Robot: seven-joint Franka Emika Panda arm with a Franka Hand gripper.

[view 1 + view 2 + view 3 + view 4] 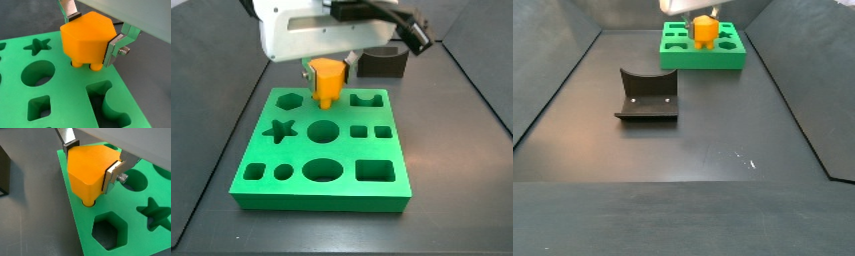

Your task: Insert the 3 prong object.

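The 3 prong object (85, 40) is bright orange and stands upright between my gripper's (91, 34) silver fingers, which are shut on its sides. It shows in both wrist views (90, 170). Its short prongs (88, 65) point down and meet small holes near the edge of the green board (67, 100); the prong tips are hidden in the holes. In one side view the gripper (329, 66) holds the orange object (329, 84) over the far middle of the board (331, 150). From the opposite side it is small and far off (707, 31).
The board has several other cut-outs: a star (281, 129), a hexagon (291, 101), circles (322, 130), squares and a notched slot (368, 99). The dark fixture (647, 95) stands on the dark floor apart from the board; it also shows behind the board (382, 64).
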